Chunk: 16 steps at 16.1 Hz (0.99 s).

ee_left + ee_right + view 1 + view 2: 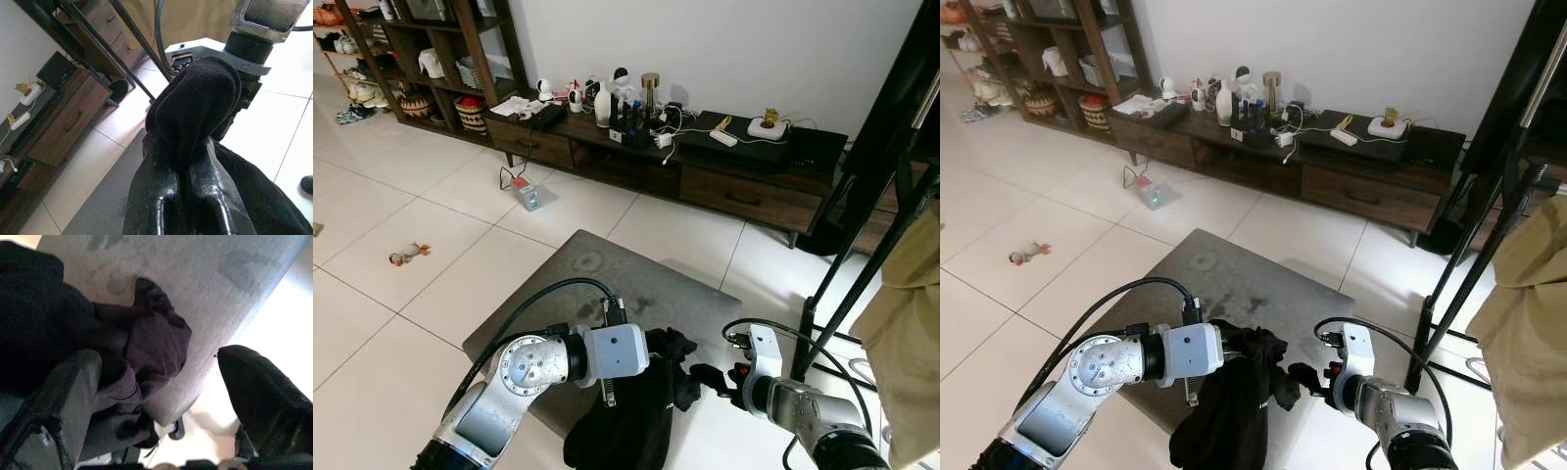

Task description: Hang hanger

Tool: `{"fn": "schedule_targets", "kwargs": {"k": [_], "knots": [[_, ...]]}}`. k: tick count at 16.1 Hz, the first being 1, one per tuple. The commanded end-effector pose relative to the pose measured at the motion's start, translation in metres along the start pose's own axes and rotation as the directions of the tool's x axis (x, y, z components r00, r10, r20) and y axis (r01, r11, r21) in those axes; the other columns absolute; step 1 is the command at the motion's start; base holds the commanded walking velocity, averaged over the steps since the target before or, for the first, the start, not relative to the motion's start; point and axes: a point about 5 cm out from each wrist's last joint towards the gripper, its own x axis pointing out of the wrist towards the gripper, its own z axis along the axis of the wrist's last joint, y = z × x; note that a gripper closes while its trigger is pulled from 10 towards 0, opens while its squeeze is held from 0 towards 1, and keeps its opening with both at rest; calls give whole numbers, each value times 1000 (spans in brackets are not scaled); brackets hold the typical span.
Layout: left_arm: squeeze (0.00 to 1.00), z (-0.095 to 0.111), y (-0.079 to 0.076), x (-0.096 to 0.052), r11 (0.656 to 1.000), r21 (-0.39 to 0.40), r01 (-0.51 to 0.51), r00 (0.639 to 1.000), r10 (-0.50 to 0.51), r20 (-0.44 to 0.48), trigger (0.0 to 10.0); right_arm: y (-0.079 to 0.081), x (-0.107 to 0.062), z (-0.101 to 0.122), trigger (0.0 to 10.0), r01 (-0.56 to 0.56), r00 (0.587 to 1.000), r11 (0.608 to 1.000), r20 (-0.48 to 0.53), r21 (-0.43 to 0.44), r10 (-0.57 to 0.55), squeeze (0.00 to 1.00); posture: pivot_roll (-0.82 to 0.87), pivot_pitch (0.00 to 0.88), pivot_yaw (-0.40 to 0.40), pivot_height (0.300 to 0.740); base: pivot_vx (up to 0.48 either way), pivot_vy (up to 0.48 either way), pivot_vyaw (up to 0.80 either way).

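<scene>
A black garment (626,416) hangs bunched between my two arms, over the near edge of a grey mat (636,279). My left gripper (188,196) is shut on a fold of that black cloth, which wraps over its fingertips. My right gripper (159,360) is open right beside the garment, and one finger (68,387) touches the dark fabric while the other finger (259,387) stands clear over the mat edge and white tile. In the head view the right gripper (1307,377) sits just right of the cloth.
A black clothes rack (862,245) stands at the right with a beige garment (906,333) hanging on it. A long low wooden cabinet (744,191) with small objects lines the wall. A shelf unit (431,59), a small toy (408,255) and a power strip (527,196) are at the left.
</scene>
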Motion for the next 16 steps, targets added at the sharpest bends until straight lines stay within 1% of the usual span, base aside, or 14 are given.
{"fn": "schedule_targets", "kwargs": {"k": [1,2,3,4,6,9,10,12,13,14,15,16], "knots": [[0,7,3,-2,999,34,-11,1000,11,17,0,4,2,-3,10000,-21,999,1000,-33,2,21,0,-18,125,32,740,0,0,0],[0,8,4,-1,999,38,-15,1000,14,18,0,6,4,-10,10000,-38,997,999,-73,-10,38,0,-18,124,30,740,0,0,0],[0,8,4,-1,999,39,-16,1000,15,19,0,6,4,-12,10000,-35,996,999,-82,-12,34,0,-16,124,30,740,0,0,0],[0,9,5,0,999,44,-22,999,21,24,0,3,6,-17,10000,-14,994,1000,-112,-1,13,0,-15,124,29,740,0,0,0],[0,11,6,1,999,46,-28,999,27,29,0,3,8,-24,10000,-9,988,1000,-156,6,10,0,-10,126,27,740,0,0,0],[0,12,7,2,998,51,-38,999,36,31,0,4,10,-31,10000,-3,981,1000,-192,-2,3,0,-7,126,25,740,0,0,0],[0,12,8,2,998,53,-43,999,41,32,0,4,12,-32,10000,9,982,1000,-190,0,-9,0,-6,125,26,740,0,0,0],[0,13,9,3,997,54,-47,998,45,35,0,5,13,-31,10000,16,987,999,-162,40,-9,0,-5,124,27,740,0,0,0],[0,15,11,4,997,56,-53,998,51,39,0,11,16,-25,10000,-30,993,992,-109,119,43,0,-3,124,28,740,0,0,0],[0,16,12,4,997,57,-56,998,53,43,0,13,17,-24,10000,-51,991,993,-115,102,63,0,-1,124,29,740,0,0,0],[0,17,13,5,997,58,-58,997,55,47,0,16,18,-25,10000,-71,989,996,-129,61,79,0,4,122,28,740,0,0,0],[0,19,13,7,997,59,-57,997,54,52,0,24,22,-26,10000,-121,984,992,-125,41,126,0,10,123,28,740,0,0,0]]}}
